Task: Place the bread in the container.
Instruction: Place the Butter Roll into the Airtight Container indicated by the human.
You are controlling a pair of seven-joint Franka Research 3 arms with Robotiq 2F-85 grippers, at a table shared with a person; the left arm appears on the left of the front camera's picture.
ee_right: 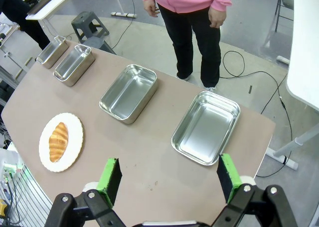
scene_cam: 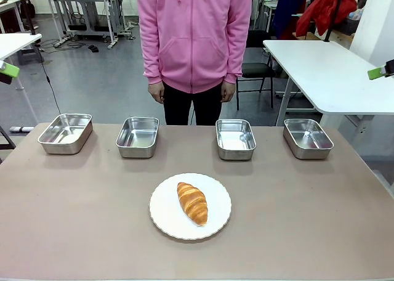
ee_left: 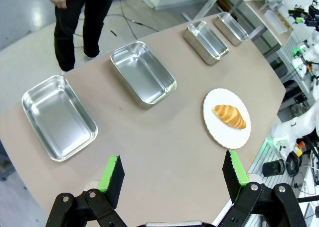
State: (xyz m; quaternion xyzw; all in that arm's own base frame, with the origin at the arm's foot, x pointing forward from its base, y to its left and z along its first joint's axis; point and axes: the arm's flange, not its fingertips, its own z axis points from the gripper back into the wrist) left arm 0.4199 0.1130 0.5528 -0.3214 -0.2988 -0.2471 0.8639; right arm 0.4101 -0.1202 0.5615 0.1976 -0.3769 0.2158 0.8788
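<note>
The bread (scene_cam: pixel 192 203), a golden-brown croissant, lies on a round white plate (scene_cam: pixel 166 222) at the table's near middle. Several shiny steel containers stand in a row behind it, all of them bare inside: far left (scene_cam: pixel 65 133), left of middle (scene_cam: pixel 137 137), right of middle (scene_cam: pixel 236 139), far right (scene_cam: pixel 308 138). My left gripper (ee_left: pixel 173 174) hangs open high above the table's left end, with the bread (ee_left: pixel 230 116) far ahead of it. Above the right end my right gripper (ee_right: pixel 168 177) is open too, and the bread (ee_right: pixel 59 141) lies well off to its side. Neither gripper holds anything.
A person in a pink hoodie (scene_cam: pixel 194 34) stands at the far edge behind the middle containers, hands down at the sides. A white table (scene_cam: pixel 326 71) stands beyond the right corner. Brown tabletop (scene_cam: pixel 295 219) lies bare around the plate.
</note>
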